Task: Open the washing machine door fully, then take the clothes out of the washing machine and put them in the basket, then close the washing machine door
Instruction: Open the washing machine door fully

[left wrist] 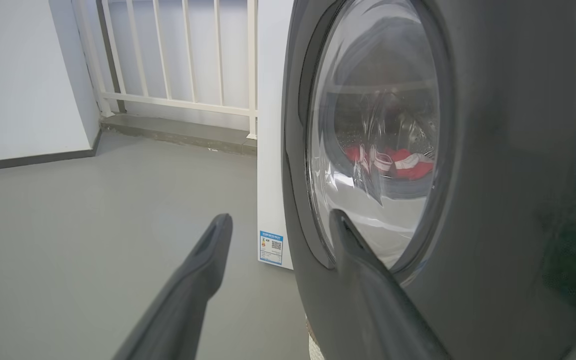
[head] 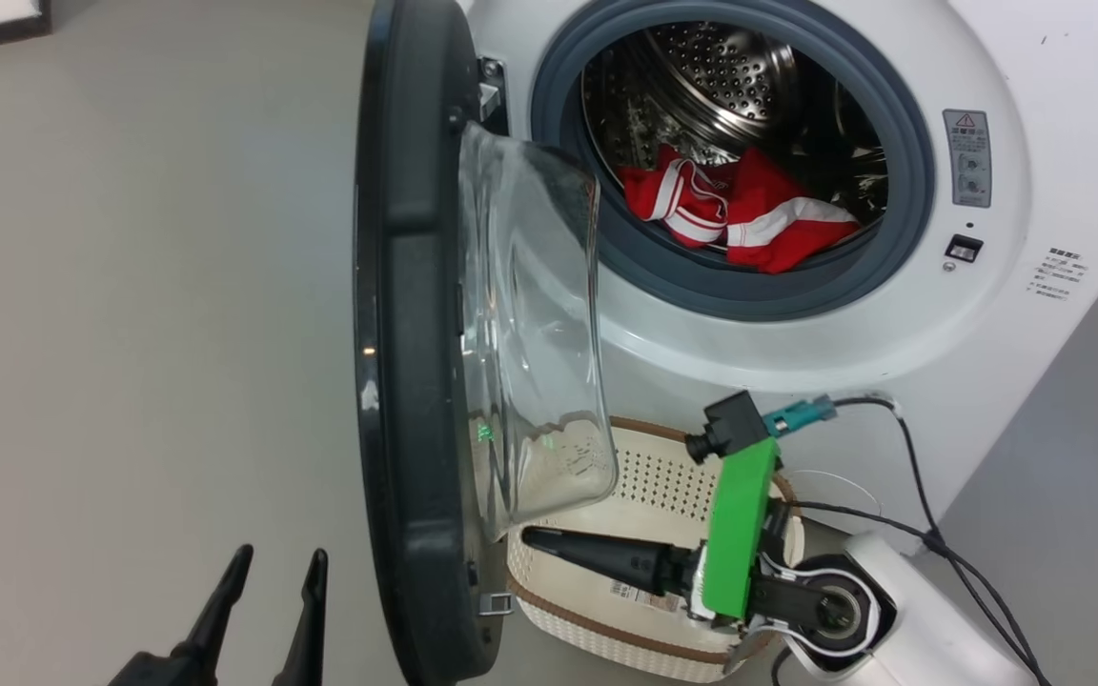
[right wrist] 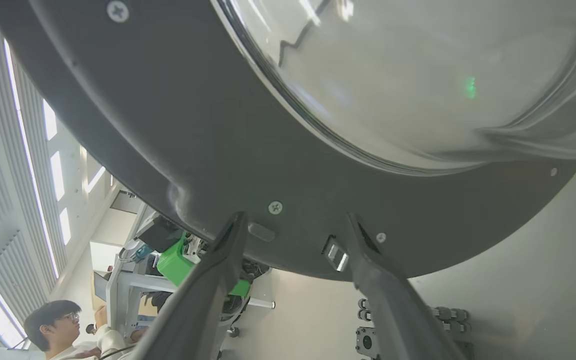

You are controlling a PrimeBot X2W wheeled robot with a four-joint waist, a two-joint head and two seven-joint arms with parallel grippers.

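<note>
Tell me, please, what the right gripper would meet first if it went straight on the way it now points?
Most likely the wide black rim of the round, glass-centred washing machine door: the right gripper aims at its inner face beside the small metal latch, though depth is unclear.

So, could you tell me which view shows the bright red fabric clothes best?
The head view: the bright red fabric clothes lie unobstructed in the perforated steel drum. The left wrist view shows them distorted through the black-rimmed door's glass.
</note>
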